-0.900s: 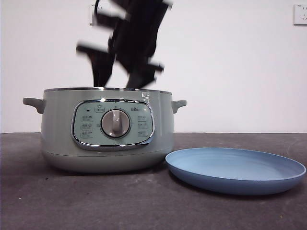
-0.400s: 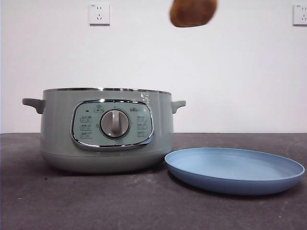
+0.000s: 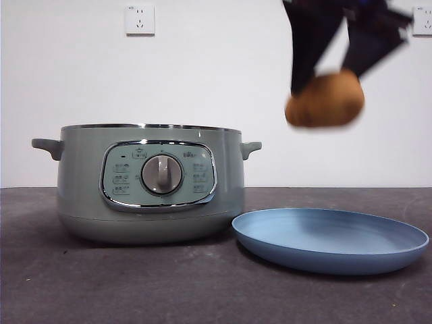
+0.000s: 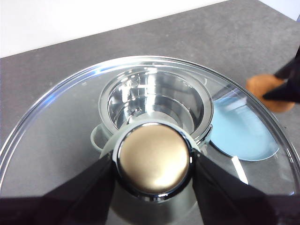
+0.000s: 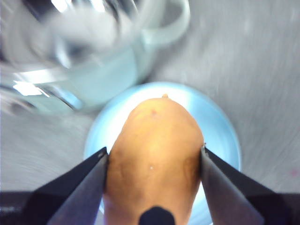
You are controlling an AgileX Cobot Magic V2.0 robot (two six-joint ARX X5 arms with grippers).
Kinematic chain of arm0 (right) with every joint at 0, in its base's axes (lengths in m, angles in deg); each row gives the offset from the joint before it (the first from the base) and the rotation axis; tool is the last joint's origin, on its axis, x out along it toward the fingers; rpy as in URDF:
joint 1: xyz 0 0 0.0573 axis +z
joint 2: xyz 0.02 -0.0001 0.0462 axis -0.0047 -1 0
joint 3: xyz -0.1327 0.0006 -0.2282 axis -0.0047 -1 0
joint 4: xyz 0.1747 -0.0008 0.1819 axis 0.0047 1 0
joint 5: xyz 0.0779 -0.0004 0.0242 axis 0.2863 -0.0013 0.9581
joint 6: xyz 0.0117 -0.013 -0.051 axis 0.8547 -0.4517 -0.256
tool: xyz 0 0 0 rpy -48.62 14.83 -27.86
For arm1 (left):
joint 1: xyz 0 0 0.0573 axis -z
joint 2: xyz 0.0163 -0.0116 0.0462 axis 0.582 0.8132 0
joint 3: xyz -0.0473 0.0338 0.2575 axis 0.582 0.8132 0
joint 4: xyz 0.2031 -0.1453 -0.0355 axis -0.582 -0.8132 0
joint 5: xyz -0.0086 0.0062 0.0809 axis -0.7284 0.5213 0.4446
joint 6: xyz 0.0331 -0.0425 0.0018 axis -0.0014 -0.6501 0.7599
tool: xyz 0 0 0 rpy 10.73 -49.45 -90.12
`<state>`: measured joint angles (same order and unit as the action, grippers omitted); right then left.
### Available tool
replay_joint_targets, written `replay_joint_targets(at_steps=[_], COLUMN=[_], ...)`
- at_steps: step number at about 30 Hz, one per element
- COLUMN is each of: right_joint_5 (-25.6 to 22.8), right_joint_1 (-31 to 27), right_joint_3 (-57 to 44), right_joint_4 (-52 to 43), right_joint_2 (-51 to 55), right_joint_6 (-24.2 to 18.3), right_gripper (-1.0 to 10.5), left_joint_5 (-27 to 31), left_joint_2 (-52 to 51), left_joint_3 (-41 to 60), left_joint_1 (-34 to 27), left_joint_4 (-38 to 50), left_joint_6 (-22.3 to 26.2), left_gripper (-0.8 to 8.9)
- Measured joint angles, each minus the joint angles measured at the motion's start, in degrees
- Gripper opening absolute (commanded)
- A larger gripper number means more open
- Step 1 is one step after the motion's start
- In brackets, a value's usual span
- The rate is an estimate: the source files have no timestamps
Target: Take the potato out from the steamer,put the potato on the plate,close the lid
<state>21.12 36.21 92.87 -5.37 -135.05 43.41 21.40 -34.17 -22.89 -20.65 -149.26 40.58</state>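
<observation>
My right gripper (image 3: 327, 84) is shut on the golden-brown potato (image 3: 325, 100) and holds it in the air above the light-blue plate (image 3: 331, 237). In the right wrist view the potato (image 5: 154, 154) sits between my jaws with the plate (image 5: 220, 126) below it. The sage-green steamer (image 3: 150, 182) stands open, left of the plate. My left gripper (image 4: 153, 161) is shut on the knob (image 4: 153, 159) of the clear glass lid (image 4: 61, 117) and holds it high above the steamer (image 4: 154, 105). The lid is out of the front view.
The dark grey tabletop (image 3: 135, 283) stretches in front of the steamer and plate. A white wall with two sockets (image 3: 140, 19) stands behind. The steamer's right handle (image 3: 251, 147) reaches towards the plate.
My right gripper lifted the potato out of the steamer, carried it right and came down. It now hangs over the plate. The steamer and plate have not moved.
</observation>
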Motion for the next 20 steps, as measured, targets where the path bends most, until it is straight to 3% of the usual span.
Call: replay_joint_targets(at_steps=[5, 11, 20], right_joint_5=[5.14, 5.49, 7.26], right_joint_1=[-2.08, -3.61, -6.64], right_joint_3=[-11.72, -19.96, -21.84], right_joint_4=[-10.88, -23.21, -26.75], right_joint_2=[-0.46, -1.77, -6.58], right_joint_6=[1.29, 2.36, 2.36], right_gripper=[-0.2, -0.2, -0.2], left_joint_5=[-0.96, -2.67, -3.72], left_joint_2=[1.49, 3.65, 8.55], left_joint_3=[0.0, 0.0, 0.0], left_joint_1=[0.0, 0.02, 0.02], left_joint_4=[0.0, 0.07, 4.61], left_joint_6=[0.0, 0.0, 0.0], left_gripper=[-0.09, -0.09, -0.09])
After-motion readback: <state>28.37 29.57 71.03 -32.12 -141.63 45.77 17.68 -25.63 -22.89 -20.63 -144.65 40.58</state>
